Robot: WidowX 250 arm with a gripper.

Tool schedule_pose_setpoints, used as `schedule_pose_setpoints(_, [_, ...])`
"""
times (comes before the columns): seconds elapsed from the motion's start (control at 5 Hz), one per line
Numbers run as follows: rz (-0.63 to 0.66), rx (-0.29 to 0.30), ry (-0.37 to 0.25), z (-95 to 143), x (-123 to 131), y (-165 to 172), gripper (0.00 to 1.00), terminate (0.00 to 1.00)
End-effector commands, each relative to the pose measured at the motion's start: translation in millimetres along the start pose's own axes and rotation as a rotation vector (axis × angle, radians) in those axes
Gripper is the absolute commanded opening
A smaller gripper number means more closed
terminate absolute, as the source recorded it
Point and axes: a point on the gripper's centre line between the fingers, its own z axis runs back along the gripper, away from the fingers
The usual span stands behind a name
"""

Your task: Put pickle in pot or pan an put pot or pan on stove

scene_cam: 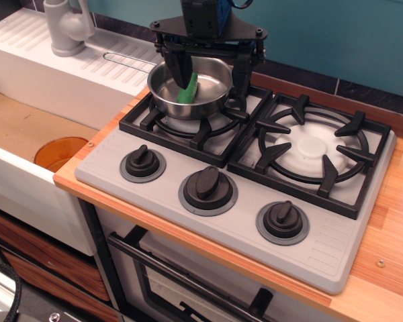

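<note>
On the counter [389, 268], the stove [188, 215] carries the pot [162, 99] on its burner at 10 o'clock, the pickle [189, 91] inside. The fingers [211, 71] stand wide apart over the pot, holding nothing.

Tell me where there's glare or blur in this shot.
In the only view, observation.image, the steel pan carries bright reflections on its wall and floor; the pickle inside stays sharp, as do the stove knobs; the gripper casts little visible shadow; no motion blur.
</note>
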Motion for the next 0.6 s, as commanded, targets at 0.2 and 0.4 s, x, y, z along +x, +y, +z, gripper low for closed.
schedule_pose_setpoints(0.2, [-0.012,-0.009,-0.083,-2,34,3,1.0,0.0])
schedule_pose_setpoints(0.4, [-0.034,-0.011,-0.097,-11,51,9,1.0,0.0])
